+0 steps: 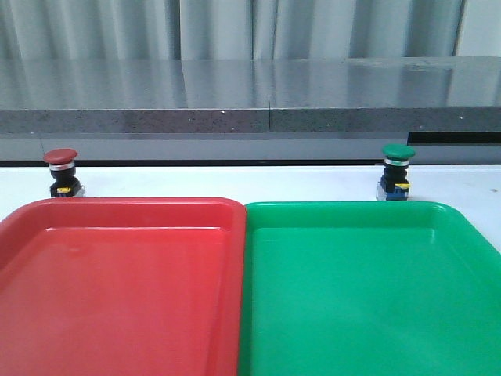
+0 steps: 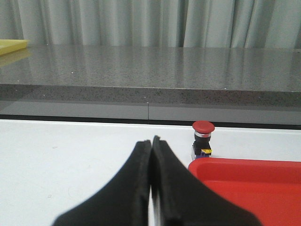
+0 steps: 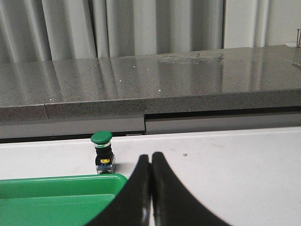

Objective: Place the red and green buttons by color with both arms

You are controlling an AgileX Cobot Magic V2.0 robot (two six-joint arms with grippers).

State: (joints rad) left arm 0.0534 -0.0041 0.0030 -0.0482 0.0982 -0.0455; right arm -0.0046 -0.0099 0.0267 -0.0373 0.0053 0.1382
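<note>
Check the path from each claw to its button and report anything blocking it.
Nothing visible blocks either path. Bare white table lies between the shut left claw and the red button, and between the shut right claw and the green button. Both buttons stand just behind their trays' far rims.

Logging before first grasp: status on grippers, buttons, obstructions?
Left gripper shut, right gripper shut, both empty. Red button and green button upright on table behind matching trays. Nothing blocking.

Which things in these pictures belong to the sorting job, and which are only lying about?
For the job:
red button
green button
red tray
green tray
left end effector, shut
right end effector, shut

Only lying about:
grey stone ledge
yellow tray
curtain
</note>
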